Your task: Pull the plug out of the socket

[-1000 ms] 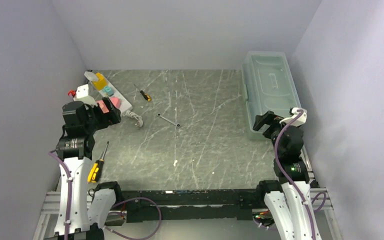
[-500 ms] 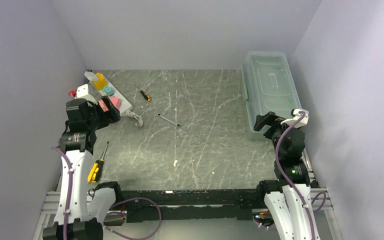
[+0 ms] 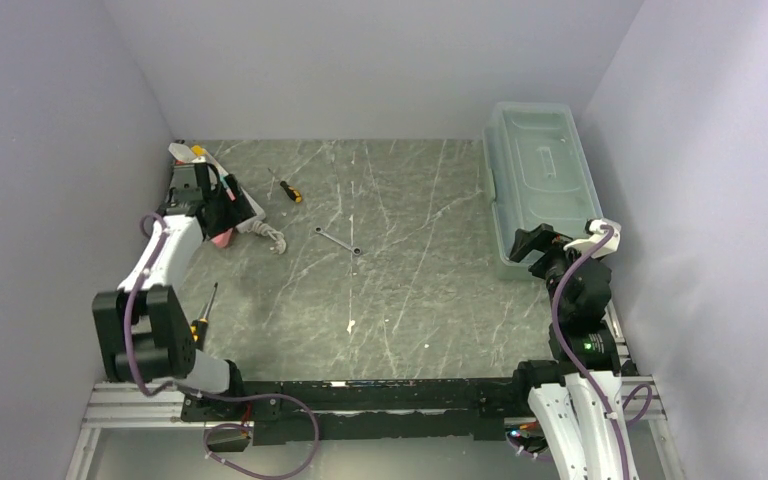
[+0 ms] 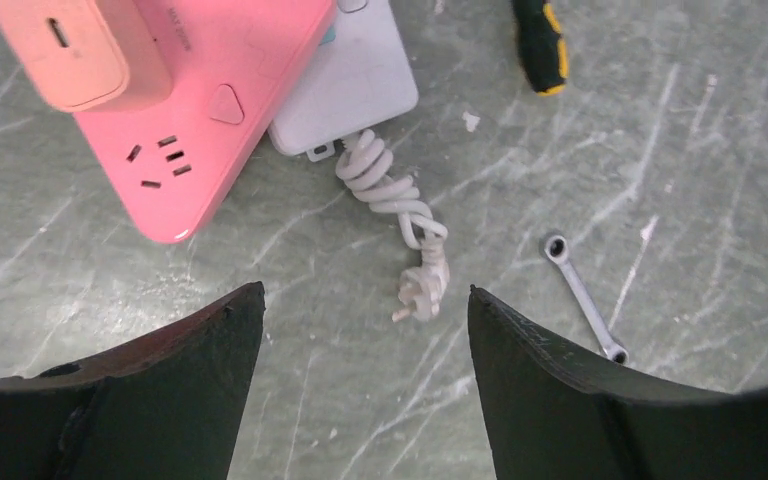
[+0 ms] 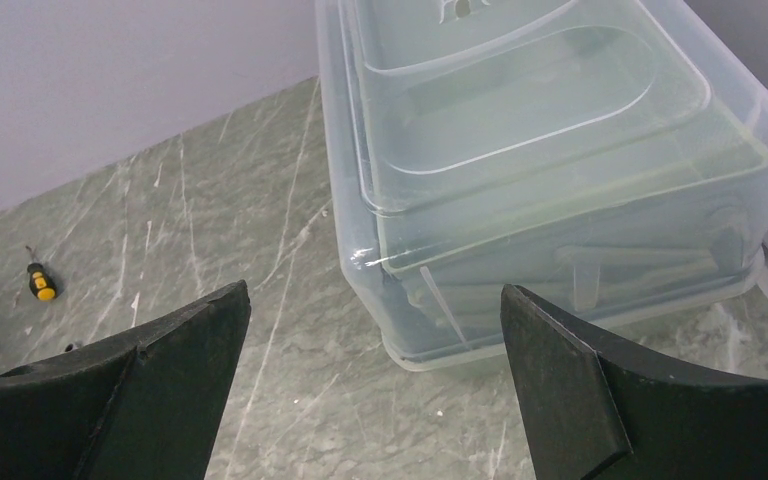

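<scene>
The socket is a pink outlet block lying over a white power strip (image 3: 252,209) at the far left, mostly hidden under my left arm in the top view. The left wrist view shows the pink outlet block (image 4: 200,120), the strip's white end (image 4: 355,85) and its coiled white cord (image 4: 390,195). A pink plug block (image 4: 80,50) sits in the pink outlet block. My left gripper (image 3: 222,212) hovers above the strip, open and empty; in its wrist view (image 4: 360,300) the plug lies up and left of the fingers. My right gripper (image 3: 532,243) is open and empty by the bin, also in its wrist view (image 5: 375,300).
A clear plastic bin (image 3: 535,180) with a lid stands at the far right (image 5: 560,150). A small wrench (image 3: 340,242) lies mid-table (image 4: 585,300). A small screwdriver (image 3: 288,190) lies near the strip (image 4: 540,40). A yellow-handled screwdriver (image 3: 207,298) lies by the left arm.
My left arm has reached forward from the near left until its gripper is over the power strip. The right arm has barely moved.
</scene>
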Robot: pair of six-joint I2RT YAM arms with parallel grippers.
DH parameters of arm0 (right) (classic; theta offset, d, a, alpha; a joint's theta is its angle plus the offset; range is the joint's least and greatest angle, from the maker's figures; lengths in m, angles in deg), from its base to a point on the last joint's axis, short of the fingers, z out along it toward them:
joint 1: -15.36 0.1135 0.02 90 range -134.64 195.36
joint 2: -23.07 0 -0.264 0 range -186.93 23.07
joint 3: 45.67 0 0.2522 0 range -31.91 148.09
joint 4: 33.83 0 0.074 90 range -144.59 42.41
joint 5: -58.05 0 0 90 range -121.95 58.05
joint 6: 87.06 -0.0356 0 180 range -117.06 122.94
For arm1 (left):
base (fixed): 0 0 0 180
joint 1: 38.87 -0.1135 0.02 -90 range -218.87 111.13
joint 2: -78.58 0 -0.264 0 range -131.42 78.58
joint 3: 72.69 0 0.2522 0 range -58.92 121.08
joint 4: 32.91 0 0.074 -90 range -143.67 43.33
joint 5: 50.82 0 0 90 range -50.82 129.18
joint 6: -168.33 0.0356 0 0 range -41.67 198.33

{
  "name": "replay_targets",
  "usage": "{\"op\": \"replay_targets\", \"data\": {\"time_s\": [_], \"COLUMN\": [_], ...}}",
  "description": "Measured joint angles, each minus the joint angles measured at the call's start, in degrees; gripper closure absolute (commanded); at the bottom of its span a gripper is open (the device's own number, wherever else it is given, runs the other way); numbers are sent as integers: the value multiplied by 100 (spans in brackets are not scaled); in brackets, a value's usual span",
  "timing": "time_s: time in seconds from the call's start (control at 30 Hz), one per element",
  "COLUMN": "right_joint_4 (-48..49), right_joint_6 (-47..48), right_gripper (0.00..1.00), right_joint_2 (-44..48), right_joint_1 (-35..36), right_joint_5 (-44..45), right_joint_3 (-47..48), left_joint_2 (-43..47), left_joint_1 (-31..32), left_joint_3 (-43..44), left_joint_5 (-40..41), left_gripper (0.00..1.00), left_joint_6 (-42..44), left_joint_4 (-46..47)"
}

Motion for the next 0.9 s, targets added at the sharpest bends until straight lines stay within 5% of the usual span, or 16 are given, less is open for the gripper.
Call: {"op": "replay_targets", "data": {"time_s": [0.27, 0.53, 0.9], "right_joint_4": [-2, 0, 0], "right_joint_6": [-7, -7, -4], "right_gripper": [0, 0, 0], "right_joint_2": [-2, -9, -31], "right_joint_1": [0, 0, 0], "right_joint_5": [63, 66, 66], "right_joint_3": [0, 0, 0], "left_joint_2": [-1296, -1794, -2365], "left_joint_1": [326, 431, 540], "left_joint_3": [155, 282, 678], "left_joint_5": [350, 345, 350], "left_gripper": [31, 42, 43], "left_joint_6": [-70, -146, -136], "left_joint_4": [407, 562, 640]}}
